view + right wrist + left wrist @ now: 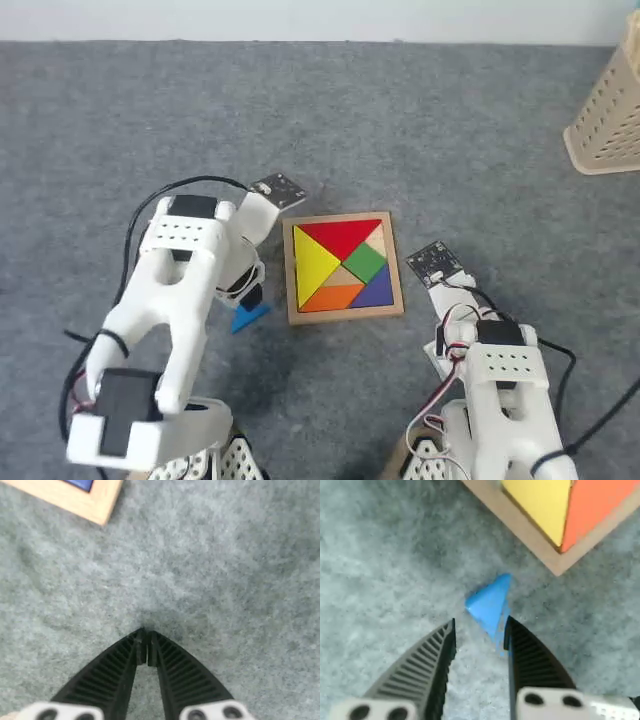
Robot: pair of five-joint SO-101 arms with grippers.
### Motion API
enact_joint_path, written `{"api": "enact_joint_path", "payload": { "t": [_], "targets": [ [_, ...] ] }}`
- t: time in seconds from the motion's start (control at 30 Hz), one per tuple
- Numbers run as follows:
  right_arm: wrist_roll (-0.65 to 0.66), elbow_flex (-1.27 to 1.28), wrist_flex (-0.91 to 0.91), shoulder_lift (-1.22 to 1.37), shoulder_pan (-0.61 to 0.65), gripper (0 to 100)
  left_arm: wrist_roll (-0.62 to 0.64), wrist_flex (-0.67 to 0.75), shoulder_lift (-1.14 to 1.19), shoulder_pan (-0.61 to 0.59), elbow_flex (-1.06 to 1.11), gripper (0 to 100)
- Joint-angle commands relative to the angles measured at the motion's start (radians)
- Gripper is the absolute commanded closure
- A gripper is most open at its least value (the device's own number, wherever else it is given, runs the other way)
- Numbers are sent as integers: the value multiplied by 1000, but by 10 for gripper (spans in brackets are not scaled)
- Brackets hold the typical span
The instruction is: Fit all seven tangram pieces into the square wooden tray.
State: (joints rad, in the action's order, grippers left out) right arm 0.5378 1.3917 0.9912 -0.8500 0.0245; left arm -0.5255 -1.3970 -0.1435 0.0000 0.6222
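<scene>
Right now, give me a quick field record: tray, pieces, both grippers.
tray: square wooden tray on grey carpet, between the arms
in tray: red piece, yellow piece, green piece, orange piece, purple piece
loose: blue triangle on the carpet, just off a tray corner
left gripper: open, fingers either side of the blue triangle
right gripper: shut, empty, over carpet
status: not finished

surface: grey carpet [450, 120] | upper right: beige perforated basket [612, 110] | far edge: white wall [300, 18]
</scene>
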Motion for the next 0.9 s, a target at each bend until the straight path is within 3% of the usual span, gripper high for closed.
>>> {"api": "enact_joint_path", "payload": {
  "t": [0.0, 0.2, 0.5, 0.87],
  "targets": [
    [15, -5, -16, -31, -12, 990, -14, -18, -57, 0, 7, 848],
    [14, -5, -15, -31, -12, 990, -28, 109, 21, 6, 99, 848],
    [11, -5, -13, -31, -12, 990, -37, 210, 218, 2, 64, 848],
    [14, -5, -15, -31, -10, 990, 11, 219, 249, 11, 70, 874]
  ]
}}
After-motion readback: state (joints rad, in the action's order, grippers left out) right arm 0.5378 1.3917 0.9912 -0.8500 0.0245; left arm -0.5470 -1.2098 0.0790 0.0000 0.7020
